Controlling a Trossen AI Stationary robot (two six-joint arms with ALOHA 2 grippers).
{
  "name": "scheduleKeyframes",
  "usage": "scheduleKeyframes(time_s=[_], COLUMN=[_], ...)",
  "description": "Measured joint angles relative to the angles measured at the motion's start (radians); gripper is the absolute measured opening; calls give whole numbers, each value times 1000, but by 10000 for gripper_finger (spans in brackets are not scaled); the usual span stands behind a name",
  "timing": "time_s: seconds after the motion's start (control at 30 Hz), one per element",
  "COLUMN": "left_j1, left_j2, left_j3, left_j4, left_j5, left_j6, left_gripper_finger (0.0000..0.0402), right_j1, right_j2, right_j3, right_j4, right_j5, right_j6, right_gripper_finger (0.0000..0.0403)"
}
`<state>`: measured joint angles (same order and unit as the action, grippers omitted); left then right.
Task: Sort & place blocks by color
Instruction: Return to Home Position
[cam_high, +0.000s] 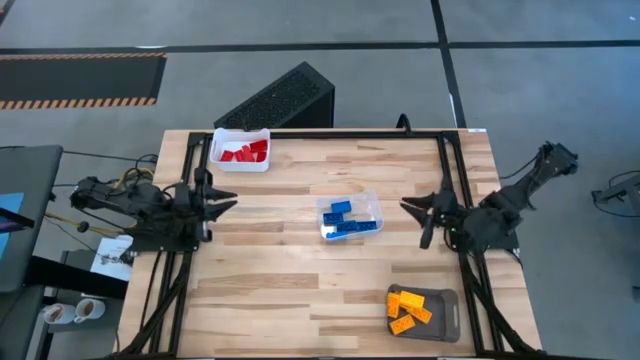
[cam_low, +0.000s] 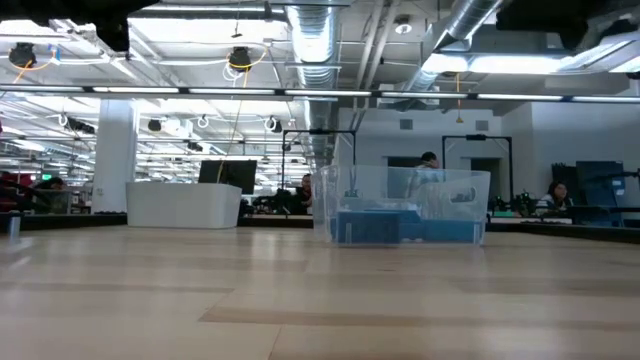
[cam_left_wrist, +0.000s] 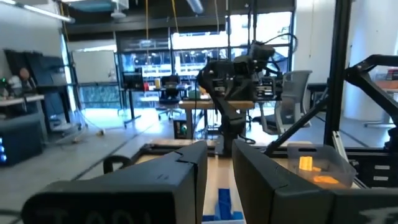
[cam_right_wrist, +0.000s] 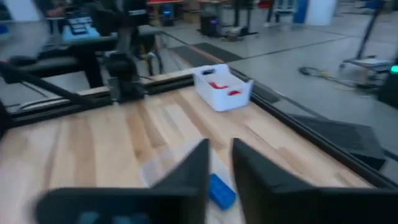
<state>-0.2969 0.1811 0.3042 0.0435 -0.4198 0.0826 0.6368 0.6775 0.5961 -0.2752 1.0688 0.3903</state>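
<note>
Sorting looks complete: red blocks (cam_high: 243, 152) in white bin (cam_high: 216, 150), blue blocks (cam_high: 350, 220) in clear bin (cam_high: 374, 205), yellow blocks (cam_high: 408, 306) on dark tray (cam_high: 446, 312). Left gripper (cam_high: 222, 203) and right gripper (cam_high: 414, 220) sit at opp. table (cam_high: 300, 290) edges (clear of bins), fingers slightly apart, empty; you see no loose block to grip.

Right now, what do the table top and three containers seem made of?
The pale table top: wood planks, matt, visible grain. The small white bin: probably opaque plastic, smooth. The clear bin: likely transparent plastic; the blue blocks show through its walls. The dark grey tray: matt, perhaps plastic.
</note>
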Motion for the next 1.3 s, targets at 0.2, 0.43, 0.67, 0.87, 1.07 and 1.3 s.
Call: scheduleKeyframes(time_s=[0.2, 0.43, 0.67, 0.87, 1.07, 1.3], left_j1=[0, 0, 0, 2, 40, 95], left_j2=[-1, -1, -77, -180, -177, -177], left_j3=[0, -77, -82, -95, -193, -293], left_j4=[28, 207, 173, 143, 159, 266], left_j5=[47, 82, 83, 102, 139, 268], left_j6=[38, 48, 62, 87, -8, -112], left_gripper_finger=[61, 51, 17, 3, 0, 0], right_j1=[-189, -392, -480, -543, -576, -573], right_j2=[21, 59, -146, -409, -630, -662], right_j3=[-107, -242, -320, -427, -497, -569], right_j4=[320, 604, 550, 471, 391, 337], right_j5=[-312, -622, -686, -752, -841, -834], right_j6=[-157, -302, -360, -374, -389, -310], right_gripper_finger=[19, 12, 13, 5, 6, 12])
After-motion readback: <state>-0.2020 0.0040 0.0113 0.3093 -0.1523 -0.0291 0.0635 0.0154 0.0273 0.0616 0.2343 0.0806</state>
